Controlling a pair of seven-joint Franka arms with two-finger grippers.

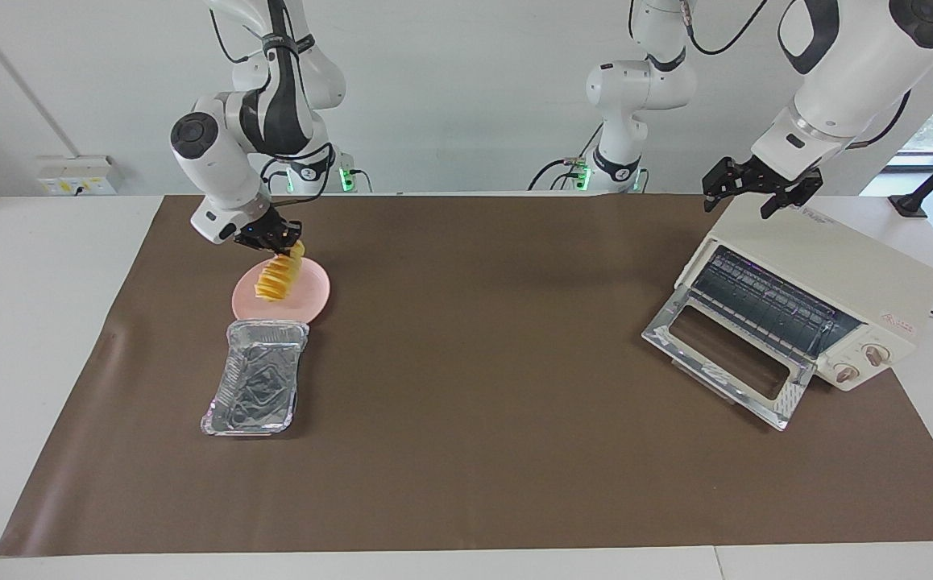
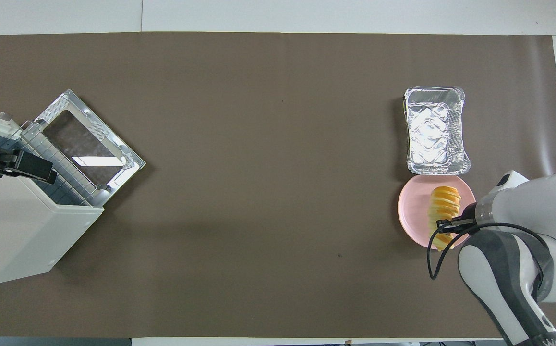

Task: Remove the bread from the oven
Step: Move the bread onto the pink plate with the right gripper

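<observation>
- Golden, ridged bread is hanging tilted over the pink plate, clamped at its upper end in your right tool; its lower end is looking close to the plate, though you cannot tell whether it is touching.
- Your left tool is waiting, spread apart, over the oven roof.
- You are seeing the bread already out: the oven's shiny glass door is lying open and the wire rack is showing bare.
- You are probably left with lowering and releasing.
- Crinkled foil tray, rectangular and empty, is sitting just beside the round smooth plate, farther from the robots, on the brown worktop.
</observation>
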